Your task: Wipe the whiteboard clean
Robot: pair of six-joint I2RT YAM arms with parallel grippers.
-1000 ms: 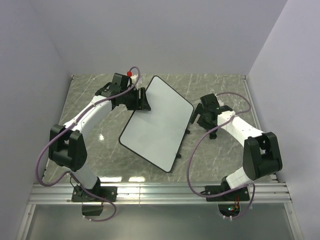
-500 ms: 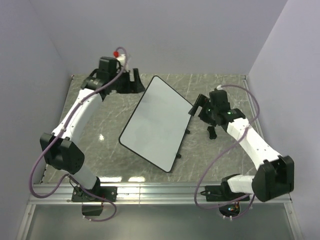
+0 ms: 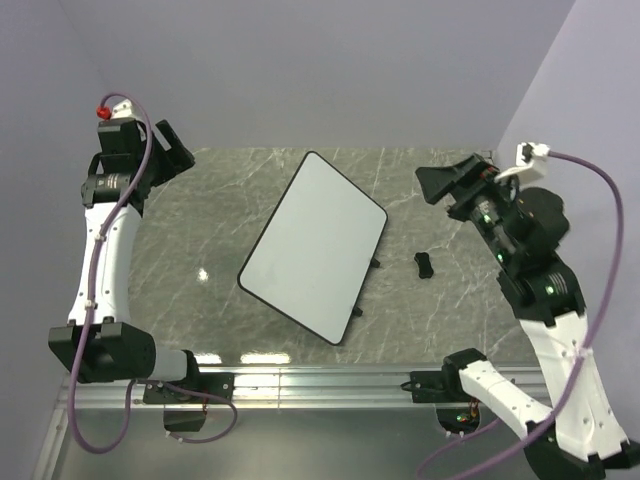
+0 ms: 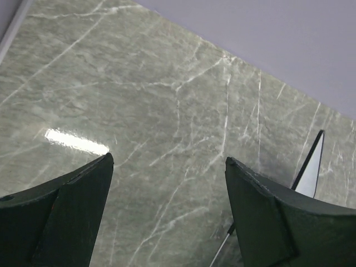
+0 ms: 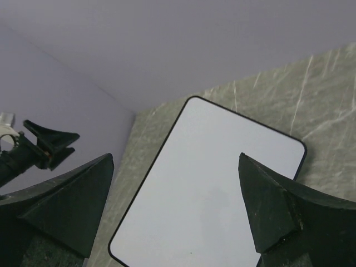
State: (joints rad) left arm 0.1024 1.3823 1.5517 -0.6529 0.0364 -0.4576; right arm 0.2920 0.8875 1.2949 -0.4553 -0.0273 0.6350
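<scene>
The whiteboard (image 3: 315, 245) lies slanted in the middle of the marble table, white with a thin black rim. No writing shows on it from above. In the right wrist view the whiteboard (image 5: 183, 211) fills the middle and carries only a faint grey smudge. My left gripper (image 3: 170, 148) hangs open, high at the far left corner, well away from the board. In its own view the left gripper (image 4: 168, 159) holds nothing, and one corner of the whiteboard (image 4: 312, 167) shows at the right. My right gripper (image 3: 428, 185) is open and empty, raised right of the board.
A small dark block (image 3: 422, 264) lies on the table just right of the board. Two small black feet (image 3: 374, 263) stick out from the board's right edge. Lilac walls close in the table at the back and both sides. A metal rail (image 3: 320, 383) runs along the near edge.
Both arms have lifted and pulled outward from the board's edges, the left to the far left corner, the right up and to the right. The left gripper has opened wider.
</scene>
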